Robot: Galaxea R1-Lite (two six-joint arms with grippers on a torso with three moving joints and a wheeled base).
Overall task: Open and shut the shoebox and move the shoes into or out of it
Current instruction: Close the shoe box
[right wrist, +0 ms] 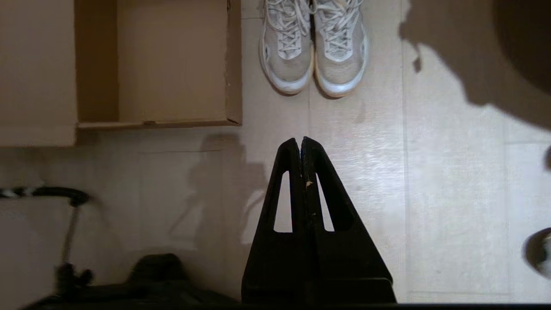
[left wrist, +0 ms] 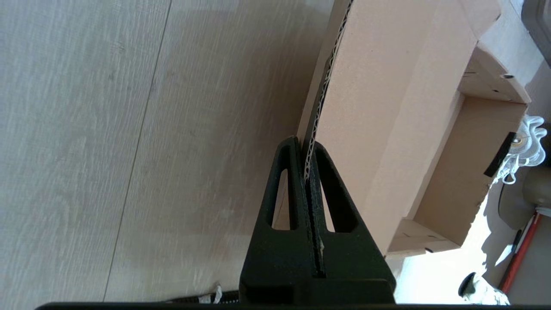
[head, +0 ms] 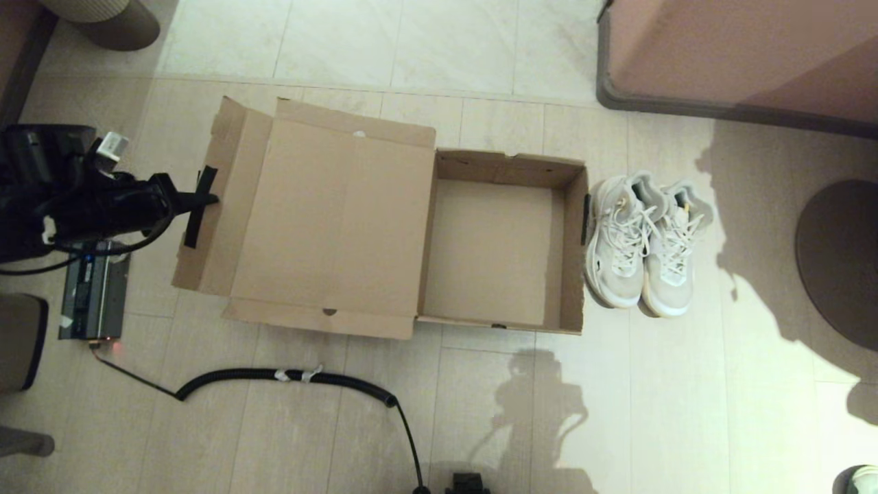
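The brown cardboard shoebox [head: 573,240] stands open and empty on the floor, its hinged lid [head: 329,219] folded out to the left. My left gripper [head: 209,200] is shut on the lid's outer flap [left wrist: 320,86] by the dark tape strip [head: 199,209]; the corrugated edge sits between the fingers [left wrist: 290,172]. The pair of off-white sneakers [head: 645,243] stands side by side on the floor just right of the box, also visible as the sneakers [right wrist: 313,47] in the right wrist view. My right gripper [right wrist: 300,142] is shut on nothing, above bare floor in front of the box [right wrist: 234,64].
A black coiled cable [head: 288,376] lies on the floor in front of the lid. A small grey device [head: 92,291] sits at the left. A pinkish piece of furniture [head: 741,55] stands at the back right, a dark round object [head: 840,261] at the right.
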